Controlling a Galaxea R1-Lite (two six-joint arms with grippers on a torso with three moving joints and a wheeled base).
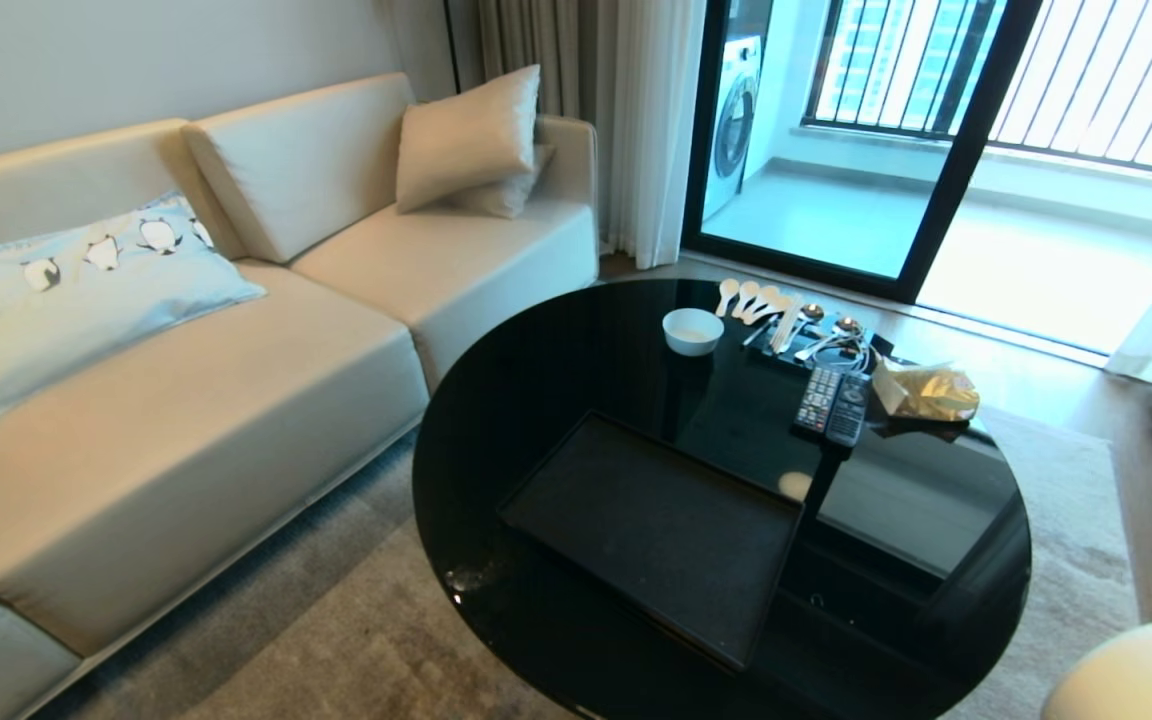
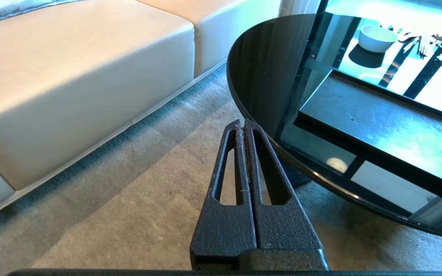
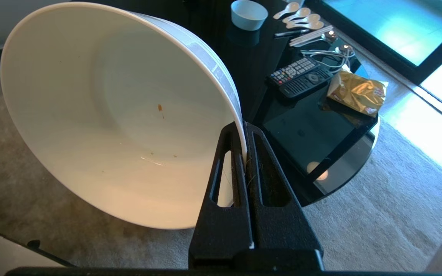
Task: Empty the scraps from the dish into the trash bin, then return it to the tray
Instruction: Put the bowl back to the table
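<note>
My right gripper (image 3: pixel 244 130) is shut on the rim of the dish (image 3: pixel 121 115), a glossy white deep bowl tipped on its side above the carpet beside the round table. Inside it are only a few tiny orange specks (image 3: pixel 160 107); the scraps themselves are out of view. In the head view a curve of the dish (image 1: pixel 1146 670) pokes into the lower right corner. The matte black tray (image 1: pixel 656 530) lies bare on the near part of the table. My left gripper (image 2: pixel 243 122) hangs shut and holds nothing, over the carpet by the table's edge. The trash bin is out of view.
On the far side of the glossy black table (image 1: pixel 556 360) sit a smaller white bowl (image 1: pixel 693 331), several spoons (image 1: pixel 751 298), two remotes (image 1: pixel 833 405) and a gold packet (image 1: pixel 931 392). A cream sofa (image 1: pixel 186 400) stands to the left on grey carpet.
</note>
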